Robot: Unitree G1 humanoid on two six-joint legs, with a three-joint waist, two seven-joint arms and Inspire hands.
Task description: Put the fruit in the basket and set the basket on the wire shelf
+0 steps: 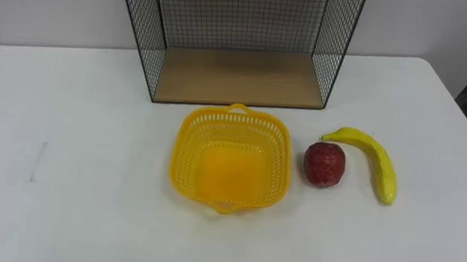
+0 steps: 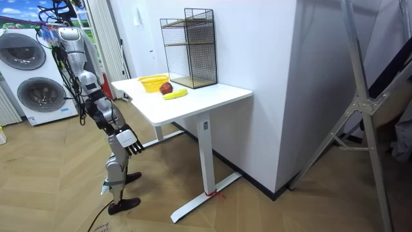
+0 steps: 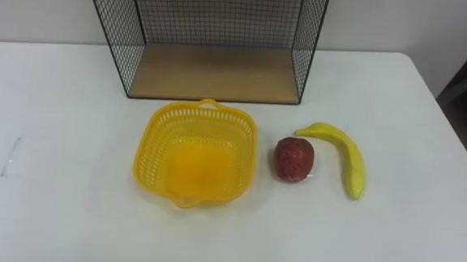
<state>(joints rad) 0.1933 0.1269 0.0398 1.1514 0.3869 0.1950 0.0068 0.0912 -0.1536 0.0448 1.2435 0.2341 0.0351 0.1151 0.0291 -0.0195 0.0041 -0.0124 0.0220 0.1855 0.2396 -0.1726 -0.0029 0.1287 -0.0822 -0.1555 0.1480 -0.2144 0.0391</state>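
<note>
Right hand (image 2: 131, 140) — one basket (image 1: 185, 148), two fruits (image 1: 324, 164)

**Clearances about the basket (image 1: 229, 157).** Its mouth opens upward and its inside is bare, so the way in from above is free. Behind the basket stands the wire shelf (image 1: 240, 18). The shelf's front, facing the basket, is open over a bare wooden board (image 1: 237, 76), while mesh closes both its sides and its back. A narrow strip of table (image 1: 71, 137) lies between basket and shelf. Just right of the basket sits the apple (image 1: 324, 163), not touching it. Farther right, the banana (image 1: 374, 160) lies near the apple but apart from it. Left of the basket and in front of it, the tabletop is unobstructed.
</note>
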